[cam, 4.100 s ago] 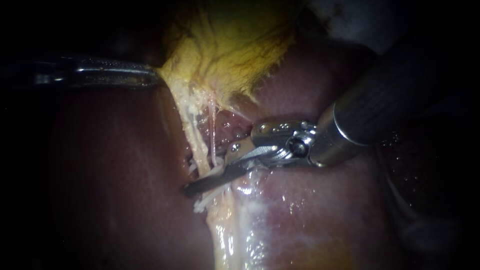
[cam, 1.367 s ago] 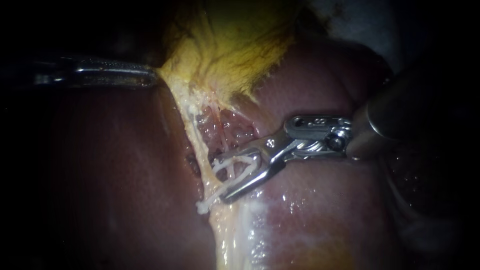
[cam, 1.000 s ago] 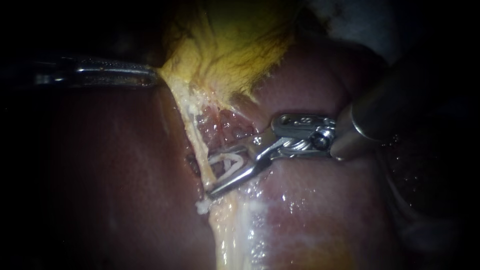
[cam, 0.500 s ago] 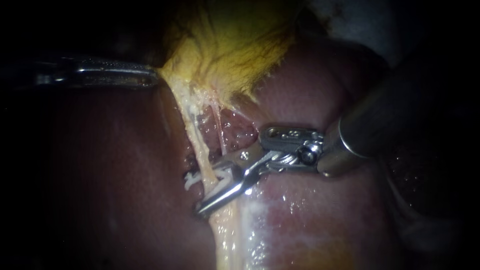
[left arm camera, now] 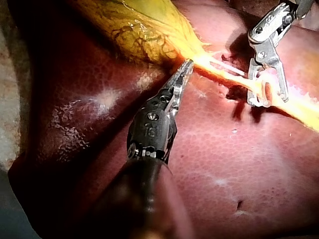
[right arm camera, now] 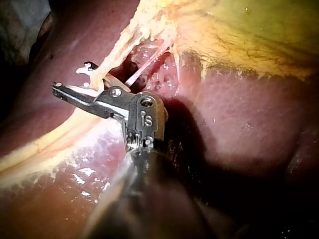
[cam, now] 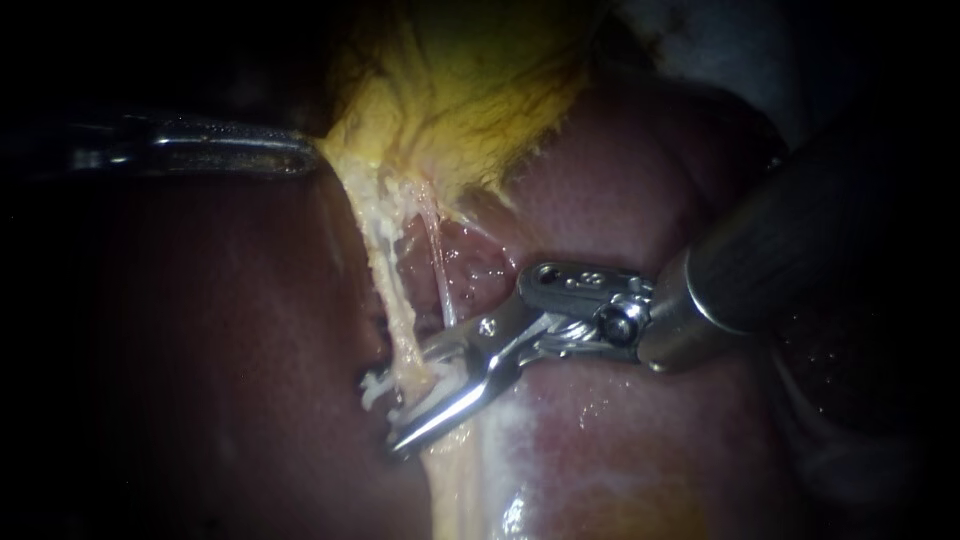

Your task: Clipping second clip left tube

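Observation:
The left tube [cam: 398, 318] is a pale yellow strand that runs down from the gallbladder [cam: 470, 90]. My right instrument [cam: 395, 410] comes in from the right. Its jaws are open and straddle this tube, one on each side. A white clip [cam: 430, 385] sits in the gap between them, and its tip pokes out past the tube. A thin pink tube [cam: 438, 270] lies just to the right. My left instrument [cam: 300, 158] is shut on the gallbladder's edge and holds it taut. In the left wrist view the tube [left arm camera: 224, 74] passes between the right instrument's jaws.
Dark red liver [cam: 200, 330] lies on both sides of the tubes. A wet, glistening yellow band [cam: 450, 490] continues below the jaws. The right instrument's thick shaft [cam: 800, 240] fills the upper right.
The right instrument pulled back off the tube and stood open with a white clip. It then moved left again until its jaws straddled the tube. The left instrument has kept its hold.

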